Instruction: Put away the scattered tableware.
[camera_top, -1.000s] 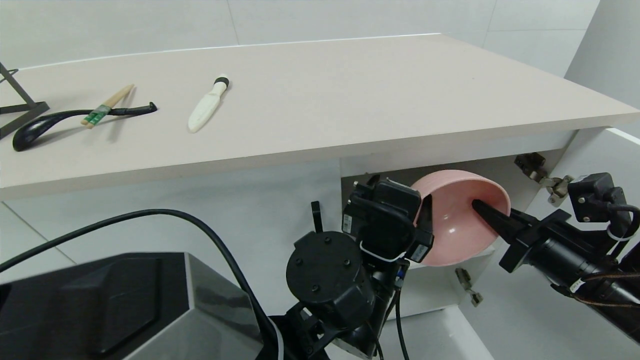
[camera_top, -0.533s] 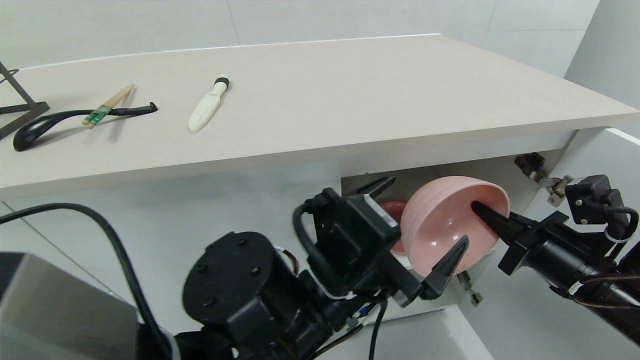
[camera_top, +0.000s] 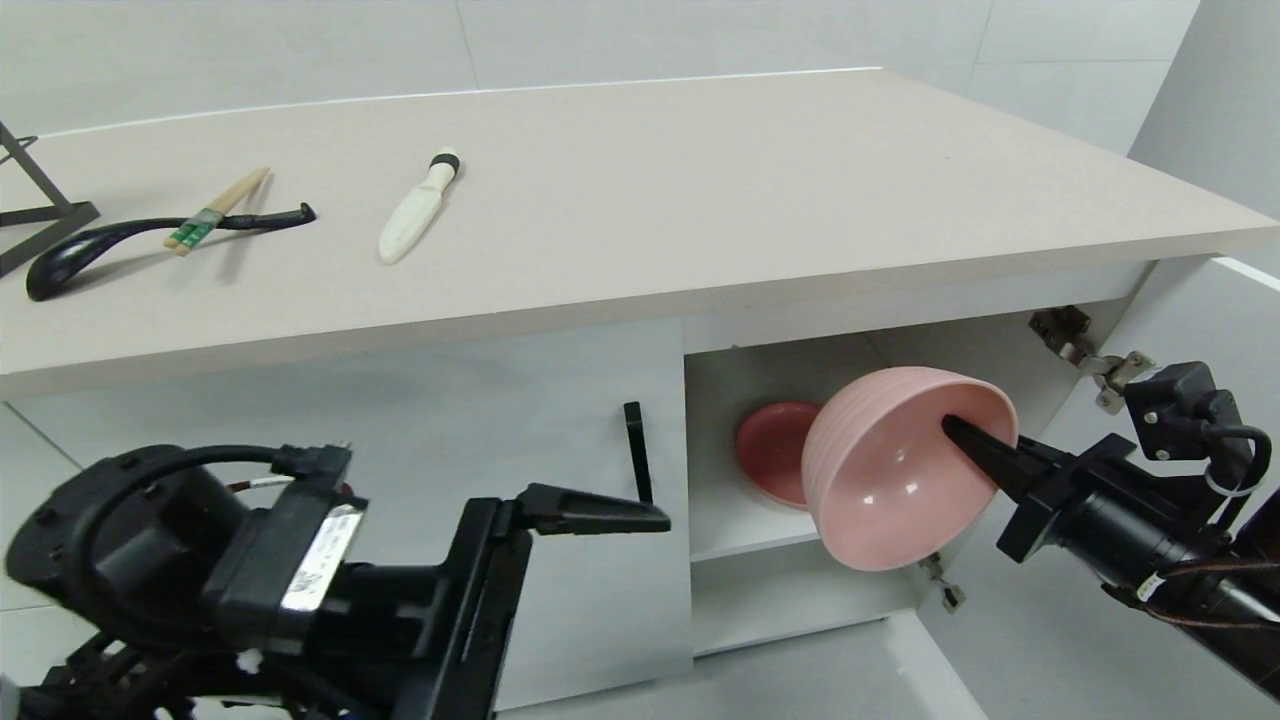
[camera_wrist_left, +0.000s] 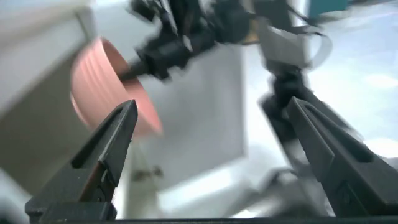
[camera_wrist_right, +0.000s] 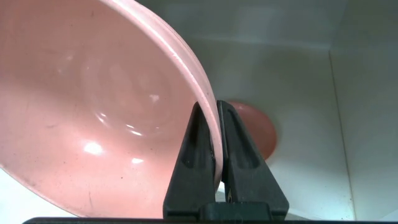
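Pink ribbed bowl (camera_top: 880, 480), glossy inside, hangs tilted by its rim in your right gripper (camera_top: 962, 435) at the mouth of the open cabinet (camera_top: 720, 375), just before the red dish (camera_top: 772, 455) on its shelf (camera_top: 740, 532); your left gripper (camera_wrist_left: 211, 118), jaws wide, has swung clear leftward, so the way in looks free.

The beige desk (camera_top: 750, 180) carries a black ladle (camera_top: 60, 262) near its left end, chopsticks (camera_top: 215, 210) lying across the ladle's handle, a white knife (camera_top: 415, 210) beside them, and a black stand (camera_top: 40, 205) at the edge. Below, a cabinet shelf (camera_top: 740, 530) holds a red dish (camera_top: 775, 450).
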